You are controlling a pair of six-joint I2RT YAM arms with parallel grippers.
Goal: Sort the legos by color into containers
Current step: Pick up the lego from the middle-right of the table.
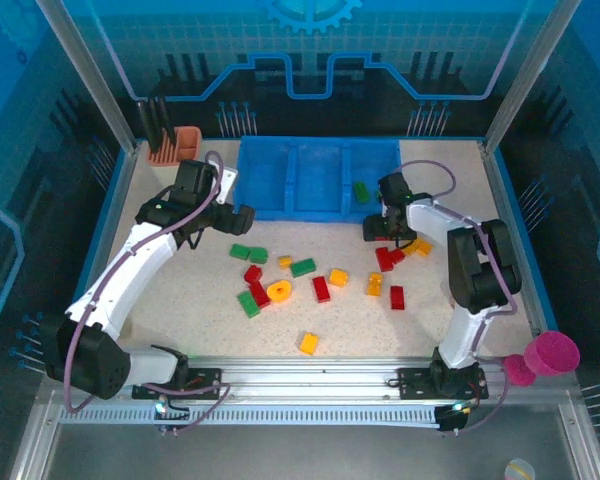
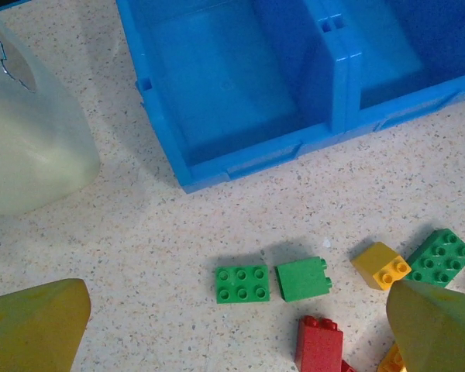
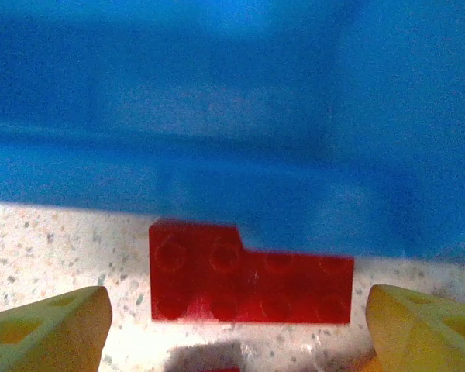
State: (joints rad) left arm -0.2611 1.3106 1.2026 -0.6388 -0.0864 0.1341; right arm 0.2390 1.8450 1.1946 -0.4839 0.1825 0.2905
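Blue tray (image 1: 265,180), red brick (image 3: 248,283), green brick (image 2: 242,284)

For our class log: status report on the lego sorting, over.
Left gripper open, right gripper open astride red brick. Green in tray. Nothing blocking.

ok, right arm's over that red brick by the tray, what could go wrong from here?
1. The red brick sits at the foot of the tray wall; the open right gripper may hit the wall or shove the brick coming down.
2. The right compartment holds green; red dropped there mixes colors.
3. Under the open left gripper, the studs-up green brick almost touches its tipped neighbour; a grab may knock it.
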